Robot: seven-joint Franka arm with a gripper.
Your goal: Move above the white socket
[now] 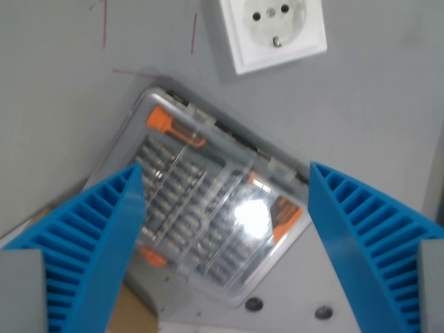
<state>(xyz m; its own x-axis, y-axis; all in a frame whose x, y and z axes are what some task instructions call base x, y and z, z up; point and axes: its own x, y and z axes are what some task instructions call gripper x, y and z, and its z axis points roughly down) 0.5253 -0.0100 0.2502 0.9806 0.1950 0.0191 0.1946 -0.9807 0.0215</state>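
So the gripper [225, 201] was spread wide with nothing between its blue ribbed fingers [104, 236], one on each side of the wrist view. Right under the gap sat a clear plastic bit case [211, 215], turned at an angle on the grey table [55, 104], with rows of metal bits and some orange parts inside. The white socket [274, 28] was up at the top edge, apart from the case's upper corner and a bit to the wrist view's right.
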